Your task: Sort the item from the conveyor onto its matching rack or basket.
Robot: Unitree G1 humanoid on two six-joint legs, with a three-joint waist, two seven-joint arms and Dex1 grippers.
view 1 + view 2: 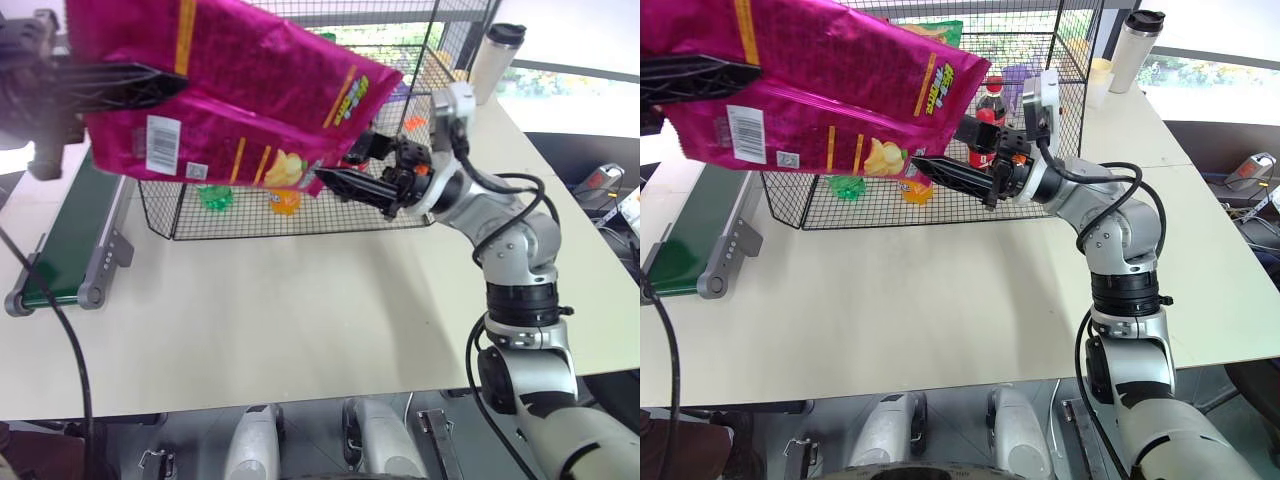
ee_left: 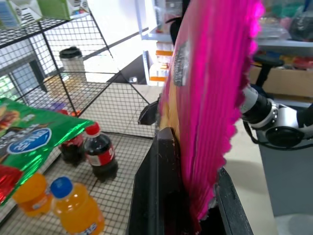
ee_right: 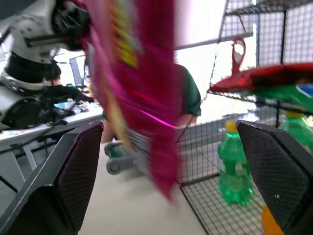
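Magenta snack bag [image 1: 250, 80], barcode label [image 1: 162, 143]

Bright window glare; right wrist view motion-blurred.

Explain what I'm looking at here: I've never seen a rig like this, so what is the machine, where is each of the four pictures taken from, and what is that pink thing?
This is a humanoid robot with two arms, each ending in a two-fingered black gripper. The two wide pictures come from a stereo camera on its head, looking down over a pale table. The other two come from cameras on its wrists, looking along the fingers.

The left gripper is shut on a pink snack bag, holding it up in the air. The right gripper is open, with the bag's free end hanging between its fingers; a handover looks likely.

On the table sit a green conveyor belt and a black wire rack holding drink bottles below and a green chip bag on its upper shelf.
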